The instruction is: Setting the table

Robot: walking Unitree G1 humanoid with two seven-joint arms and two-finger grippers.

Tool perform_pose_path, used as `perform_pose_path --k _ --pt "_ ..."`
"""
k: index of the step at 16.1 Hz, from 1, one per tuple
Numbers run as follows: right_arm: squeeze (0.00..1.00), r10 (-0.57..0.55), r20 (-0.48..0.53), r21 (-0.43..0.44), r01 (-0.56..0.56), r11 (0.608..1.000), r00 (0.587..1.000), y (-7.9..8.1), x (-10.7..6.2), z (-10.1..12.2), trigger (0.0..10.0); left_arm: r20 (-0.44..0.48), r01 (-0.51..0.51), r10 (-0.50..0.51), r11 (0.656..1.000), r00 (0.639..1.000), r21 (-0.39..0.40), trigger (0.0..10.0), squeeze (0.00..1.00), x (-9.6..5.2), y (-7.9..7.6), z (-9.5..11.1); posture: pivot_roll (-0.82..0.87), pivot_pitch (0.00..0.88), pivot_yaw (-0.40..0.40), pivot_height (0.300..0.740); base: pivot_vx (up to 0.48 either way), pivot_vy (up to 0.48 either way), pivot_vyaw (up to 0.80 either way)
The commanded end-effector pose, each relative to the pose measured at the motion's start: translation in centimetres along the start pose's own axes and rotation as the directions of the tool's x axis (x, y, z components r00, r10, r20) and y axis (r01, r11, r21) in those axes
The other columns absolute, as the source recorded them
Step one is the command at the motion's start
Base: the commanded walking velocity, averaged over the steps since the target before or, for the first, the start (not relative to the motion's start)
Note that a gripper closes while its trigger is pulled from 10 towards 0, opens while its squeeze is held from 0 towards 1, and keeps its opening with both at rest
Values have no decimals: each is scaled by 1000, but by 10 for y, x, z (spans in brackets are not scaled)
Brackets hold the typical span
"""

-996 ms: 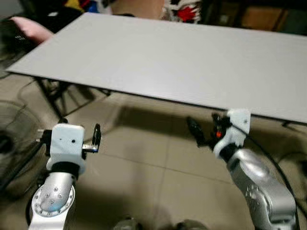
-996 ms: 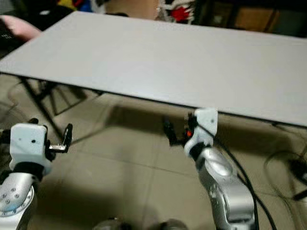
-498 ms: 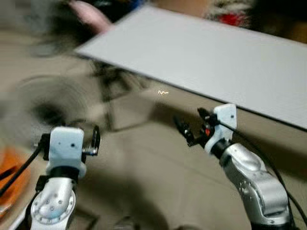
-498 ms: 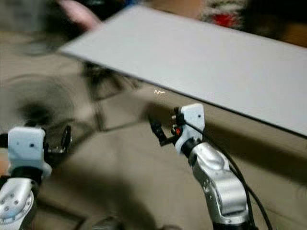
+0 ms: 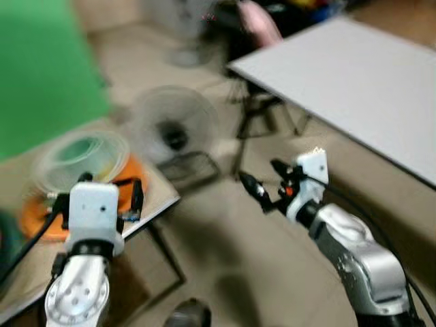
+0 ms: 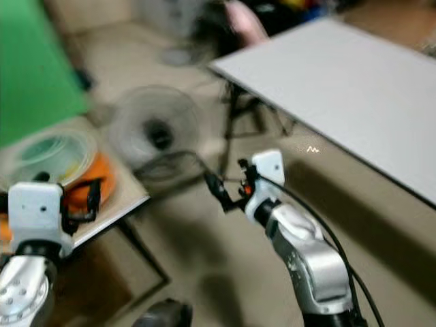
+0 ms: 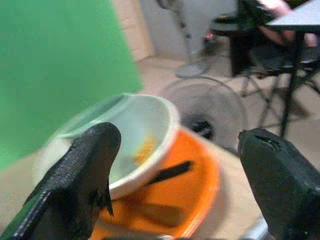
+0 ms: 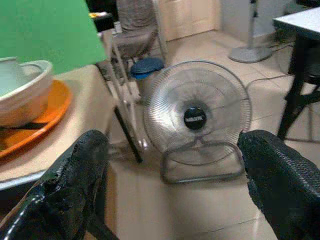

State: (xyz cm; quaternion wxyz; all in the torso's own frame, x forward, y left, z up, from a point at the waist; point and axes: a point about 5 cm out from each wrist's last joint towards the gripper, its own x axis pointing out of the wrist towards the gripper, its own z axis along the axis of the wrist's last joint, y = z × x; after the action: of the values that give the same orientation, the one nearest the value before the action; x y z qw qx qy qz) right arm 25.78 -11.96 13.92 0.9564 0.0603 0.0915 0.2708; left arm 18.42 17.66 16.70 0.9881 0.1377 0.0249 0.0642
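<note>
A pale bowl (image 5: pixel 82 151) sits on an orange plate (image 5: pixel 39 212) on a small beige side table (image 5: pixel 151 194) at my lower left. A thin black utensil (image 7: pixel 170 172) lies on the plate (image 7: pixel 192 200) beside the bowl (image 7: pixel 135 132). My left gripper (image 5: pixel 112 182) hovers just over that side table, open and holding nothing. Out over the floor in the middle, my right gripper (image 5: pixel 263 176) is open too. The bare grey dining table (image 5: pixel 354 75) stretches away at the upper right. The picture is blurred.
A round floor fan (image 5: pixel 174 129) stands on the tiles between the side table and the grey table's black legs (image 5: pixel 248 126). A green screen (image 5: pixel 41 61) fills the upper left. A person's pink sleeve (image 5: pixel 255 20) is at the table's far corner. A blue bin (image 8: pixel 146 67) and a chair stand beyond.
The camera has swung left: the grey table has slid to the right and the side table, bowl, plate and fan have come into view. Both grippers keep their open pose.
</note>
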Motion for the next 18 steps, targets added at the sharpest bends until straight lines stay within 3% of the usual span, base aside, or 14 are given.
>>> perform_pose_path --k 1,12,14,18 --pt "0 -13 30 4 12 1000 999 -3 -3 5 10000 29 -14 13 1000 999 19 10000 0 5 2 3 64 48 22 740 0 0 800" --pt "0 -207 135 -57 216 975 969 -21 -16 24 10000 106 47 -46 999 993 -5 10000 0 35 -7 13 -21 17 88 740 0 0 800" --pt "0 -274 163 -80 290 954 948 -27 -22 28 10000 113 64 -62 998 992 -14 10000 0 40 -9 16 -35 22 96 740 0 0 800" --pt "0 -284 180 -59 299 952 942 -32 -18 43 10000 118 118 -114 993 987 -30 10000 0 41 -13 20 -31 38 91 740 211 0 0"
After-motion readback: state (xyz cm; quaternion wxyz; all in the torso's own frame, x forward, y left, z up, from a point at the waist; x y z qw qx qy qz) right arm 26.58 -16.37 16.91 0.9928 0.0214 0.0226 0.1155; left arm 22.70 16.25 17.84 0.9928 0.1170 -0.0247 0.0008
